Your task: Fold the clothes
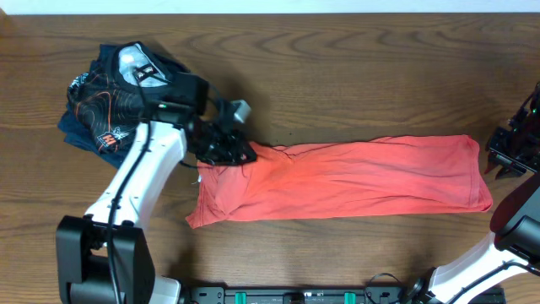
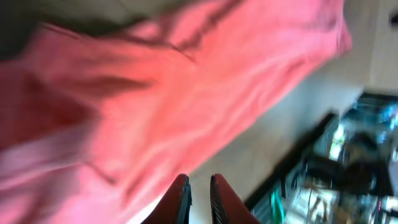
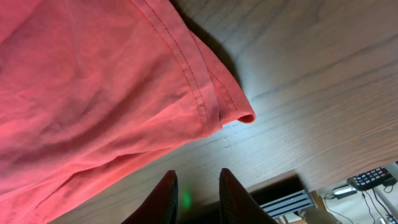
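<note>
Right, my left gripper (image 1: 226,145) moves well above the far edge near the left end of the coral T-shirt (image 1: 363,173), jaws drawn nearly together; too blurred to tell if cloth is caught. The shirt lies as a long strip across the table (image 1: 354,67), set, I judge, for an end-over-end fold. My right gripper (image 1: 506,160) hovers just off the hem, slightly spread, empty. There's bare wood beyond, but the navy garment (image 1: 101,101) crowds my left.

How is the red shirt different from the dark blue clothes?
The red T-shirt lies stretched out in a long flat strip; the navy garment sits bunched in a heap. The red T-shirt looks plain from above; the navy garment has orange squiggly lines. Both rest on the wooden table.
</note>
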